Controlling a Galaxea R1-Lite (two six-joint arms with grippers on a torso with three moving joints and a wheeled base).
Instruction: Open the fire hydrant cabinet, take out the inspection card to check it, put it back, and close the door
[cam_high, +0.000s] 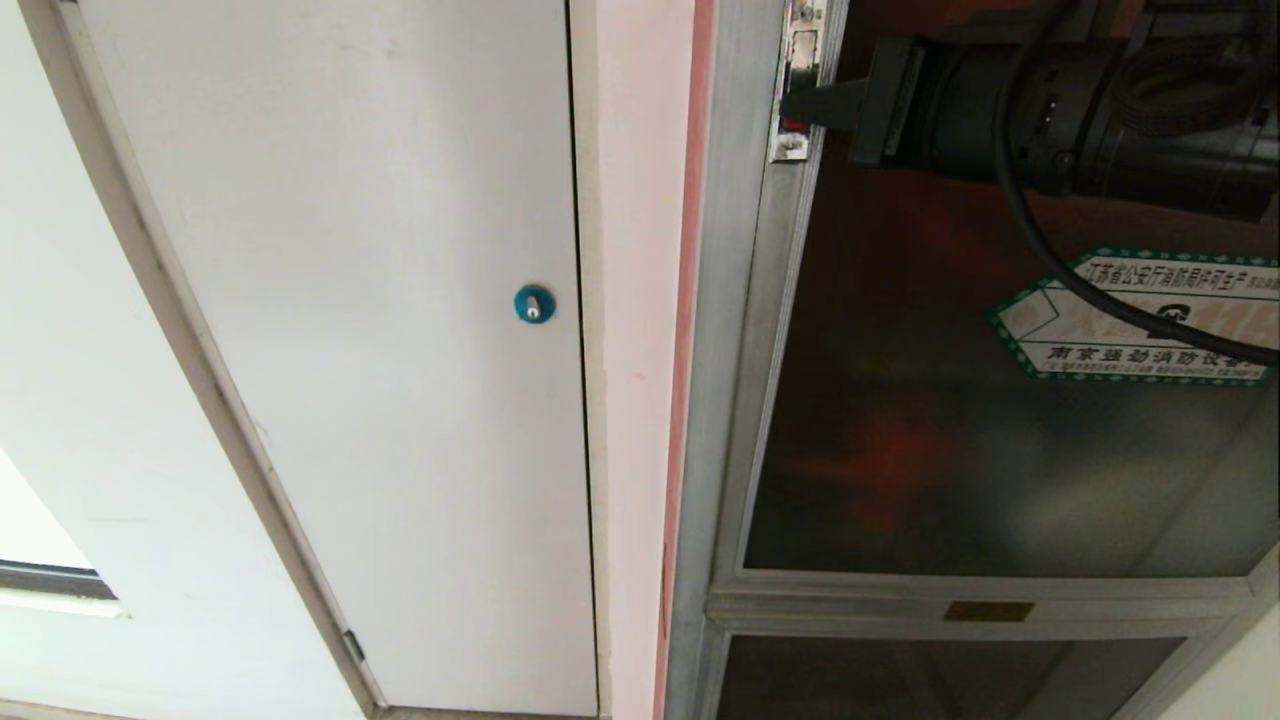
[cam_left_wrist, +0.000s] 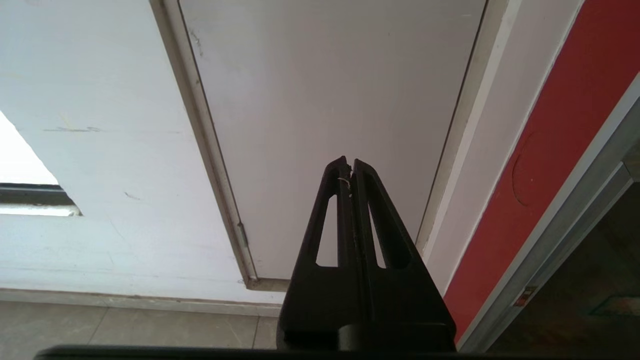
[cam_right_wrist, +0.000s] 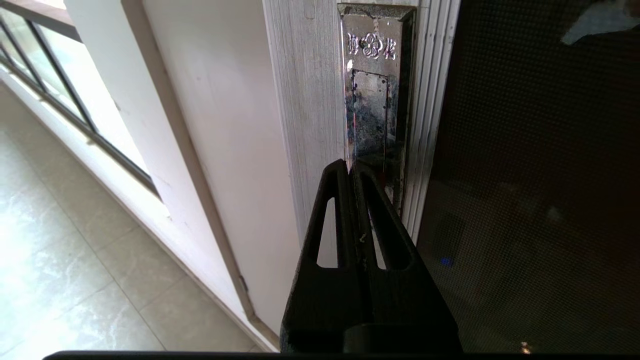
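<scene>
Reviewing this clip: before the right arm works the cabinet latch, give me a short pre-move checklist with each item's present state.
1. right gripper shut, tip at the latch: ok.
2. Tip actually hooked into the latch's red insert: cannot tell; contact is hidden behind the fingers.
3. door closed in its silver frame: ok, no gap shows along the latch edge.
4. left gripper shut and out of the way, facing the white panel: ok.
5. Black cable hangs across the door's sticker, may snag on the swing: not ok.
6. inspection card visible behind the glass: cannot tell.
</scene>
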